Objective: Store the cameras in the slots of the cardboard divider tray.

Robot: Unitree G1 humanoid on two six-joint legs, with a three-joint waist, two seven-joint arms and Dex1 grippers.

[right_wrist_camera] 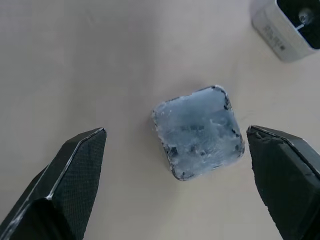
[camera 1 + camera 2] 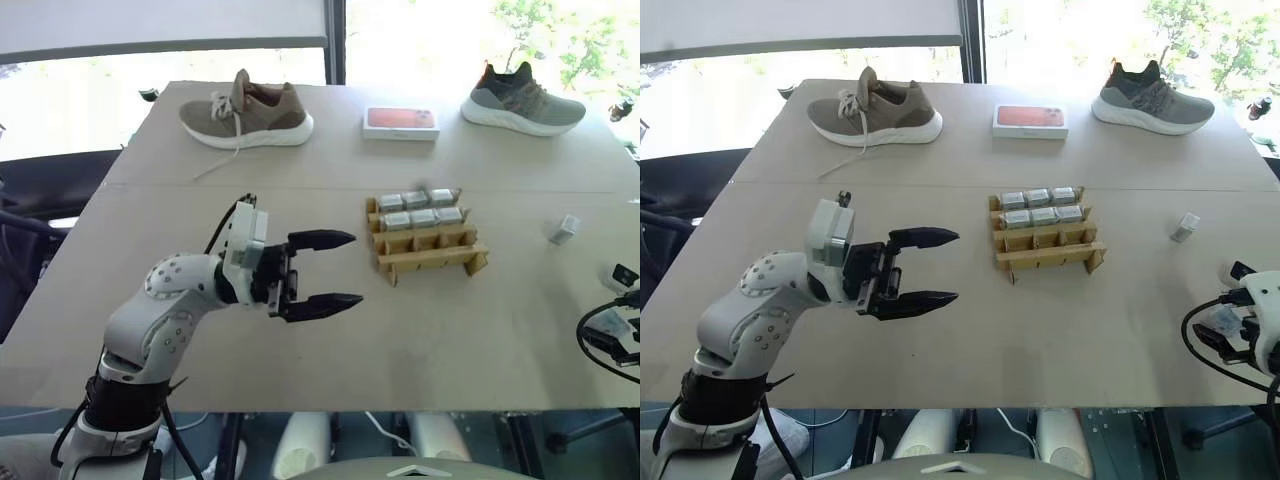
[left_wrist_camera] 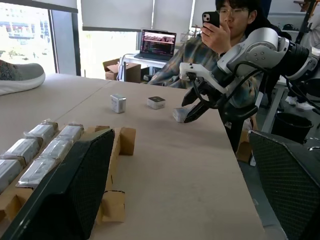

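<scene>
The cardboard divider tray (image 2: 430,255) lies mid-table. Several silver-grey cameras (image 2: 420,208) fill its two far rows, and the near row of slots holds nothing. My left gripper (image 2: 354,268) hovers open left of the tray, pointing at it, with nothing between its fingers. One loose camera (image 2: 563,230) stands right of the tray. In the right wrist view a plastic-wrapped camera (image 1: 197,132) lies on the table between the spread fingers of my open right gripper (image 1: 175,131), untouched. Another camera (image 1: 287,27) lies just beyond it. The left wrist view shows the right gripper (image 3: 192,111) poised over that camera (image 3: 179,115).
A tan shoe (image 2: 245,112), a white box with a red top (image 2: 400,122) and a grey shoe (image 2: 522,100) line the far side of the table. A person (image 3: 220,30) holding a phone sits past the table's right edge (image 3: 240,165).
</scene>
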